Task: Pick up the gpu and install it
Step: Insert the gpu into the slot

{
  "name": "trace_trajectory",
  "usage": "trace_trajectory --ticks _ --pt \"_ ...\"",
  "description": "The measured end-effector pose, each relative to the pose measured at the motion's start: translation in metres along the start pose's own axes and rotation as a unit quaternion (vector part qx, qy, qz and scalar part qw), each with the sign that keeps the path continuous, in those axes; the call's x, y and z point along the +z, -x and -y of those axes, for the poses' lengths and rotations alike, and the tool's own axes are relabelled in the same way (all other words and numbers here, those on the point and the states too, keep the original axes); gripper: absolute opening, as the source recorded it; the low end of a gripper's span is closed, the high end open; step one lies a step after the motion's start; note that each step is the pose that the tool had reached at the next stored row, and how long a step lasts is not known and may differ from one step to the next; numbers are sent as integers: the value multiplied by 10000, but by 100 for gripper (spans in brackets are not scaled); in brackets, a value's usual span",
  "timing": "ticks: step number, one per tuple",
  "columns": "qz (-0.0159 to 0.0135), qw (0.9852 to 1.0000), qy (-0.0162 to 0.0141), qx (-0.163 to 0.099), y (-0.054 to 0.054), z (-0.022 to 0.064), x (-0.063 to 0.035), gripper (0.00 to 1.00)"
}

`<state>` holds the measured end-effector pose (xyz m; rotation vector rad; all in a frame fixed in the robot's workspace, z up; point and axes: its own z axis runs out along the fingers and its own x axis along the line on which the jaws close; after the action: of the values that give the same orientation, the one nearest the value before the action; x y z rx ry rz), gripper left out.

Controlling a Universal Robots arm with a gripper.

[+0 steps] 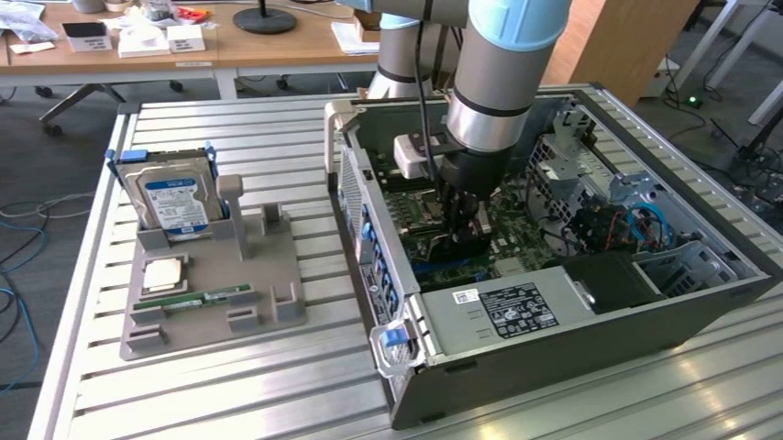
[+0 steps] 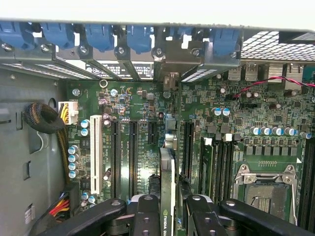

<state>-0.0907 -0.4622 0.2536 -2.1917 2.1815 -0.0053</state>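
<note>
The gpu [image 2: 167, 172] is a thin dark card seen edge-on in the wrist view, standing upright over the green motherboard [image 2: 142, 105] between two long black slots [image 2: 133, 157]. My gripper [image 2: 170, 204] is shut on it, with one black finger [image 2: 147, 214] on each side of the card. Its far end reaches towards the rear bracket openings [image 2: 170, 78]. I cannot tell whether its edge touches a slot. In the exterior view my gripper [image 1: 463, 240] is lowered deep inside the open computer case [image 1: 575, 357], over the motherboard.
Inside the case are a power supply [image 1: 514, 307], a drive cage [image 1: 691, 266], cables [image 2: 47, 120] and an open CPU socket [image 2: 266, 189]. Blue latches [image 2: 138, 37] line the rear wall. At the exterior view's left, a grey holder [image 1: 275, 275] carries a hard drive [image 1: 175, 197], a CPU [image 1: 165, 273] and a memory stick [image 1: 208, 298].
</note>
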Motion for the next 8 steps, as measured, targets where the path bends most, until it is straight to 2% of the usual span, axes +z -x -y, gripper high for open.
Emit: trace_trajectory --ticks 8 --pt "-1 10000 1 0 -1 -1 1 25"
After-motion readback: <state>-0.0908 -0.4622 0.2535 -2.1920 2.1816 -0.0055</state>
